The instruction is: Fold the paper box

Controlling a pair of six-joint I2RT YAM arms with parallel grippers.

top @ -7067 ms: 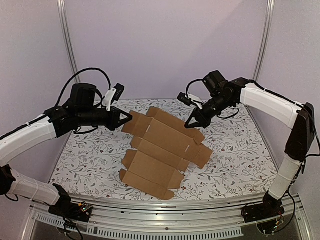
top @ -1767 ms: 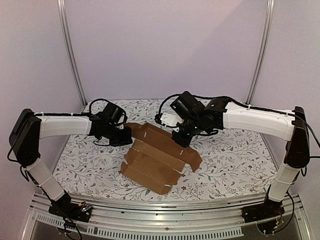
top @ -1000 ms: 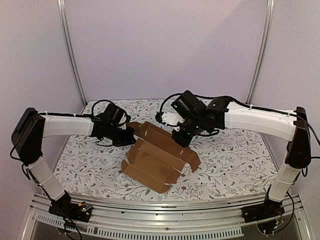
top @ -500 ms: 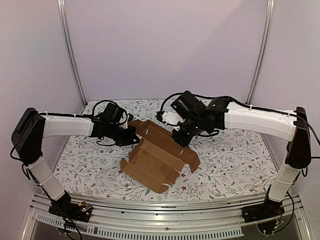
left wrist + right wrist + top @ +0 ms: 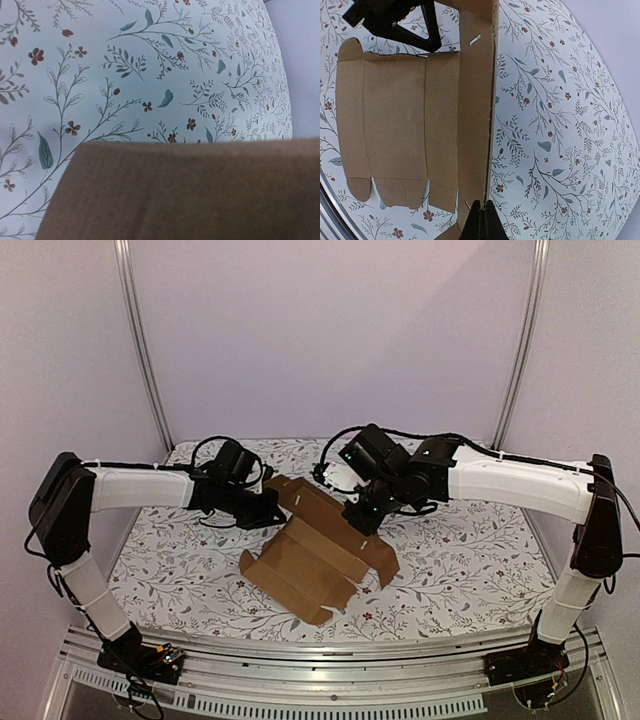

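While no print or label shows anywhere on it, the paper box [image 5: 312, 558] sits mid-bench [image 5: 470, 540] in the top view. Its creases run far-left to near-right and the far panel is tilted up. The left fingers [image 5: 270, 508] are pressed together at its far-left corner, and the right fingers [image 5: 358, 524] are closed too, on the raised panel.

Left wrist view is just plain brown paper box [image 5: 190, 195] over the floral bench [image 5: 150, 60], with no fingers visible.

Right wrist view shows the paper box [image 5: 395, 125] flat on the left with one panel standing up, and the right fingers [image 5: 476, 225] shut at its near end.

There is one paper box [image 5: 310, 562] and one flower-patterned table [image 5: 480, 550]. Two grippers show: one left gripper [image 5: 270, 511] and one right gripper [image 5: 358, 524].
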